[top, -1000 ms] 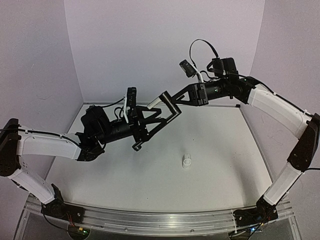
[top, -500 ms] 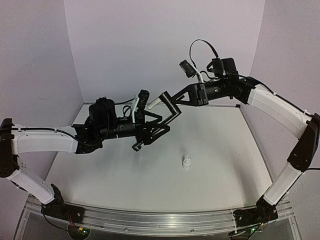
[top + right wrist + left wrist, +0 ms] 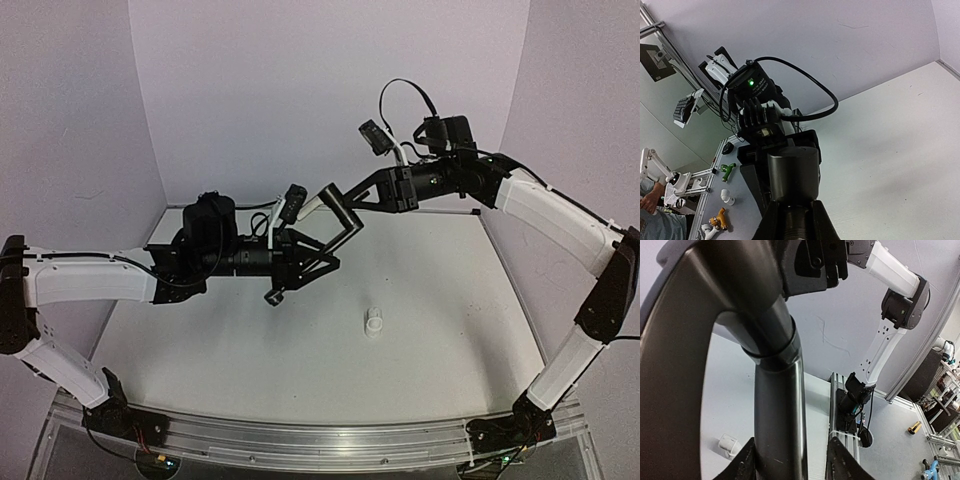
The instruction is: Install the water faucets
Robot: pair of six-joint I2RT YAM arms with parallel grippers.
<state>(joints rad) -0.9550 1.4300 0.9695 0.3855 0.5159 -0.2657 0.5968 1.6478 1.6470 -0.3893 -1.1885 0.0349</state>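
My right gripper [image 3: 345,212] [image 3: 793,222] is shut on the threaded end of the black L-shaped pipe [image 3: 281,289] and holds it in the air over the middle of the table. The pipe slopes down to the left. My left gripper [image 3: 312,258] [image 3: 792,467] is open, its fingers [image 3: 840,465] on either side of the pipe's long shaft [image 3: 780,415]. A gap shows on the right side. The small white fitting [image 3: 373,322] lies on its side on the table, in front of both grippers. It also shows in the left wrist view [image 3: 729,445].
The white table [image 3: 450,300] has purple walls behind and at both sides. An aluminium rail [image 3: 320,445] runs along the near edge. In the right wrist view, loose green [image 3: 727,171], white [image 3: 726,196] and yellow [image 3: 720,219] fittings lie off the table.
My left arm has moved down a little and turned its wrist, so its fingers now sit around the shaft. The right arm and the white fitting have not moved.
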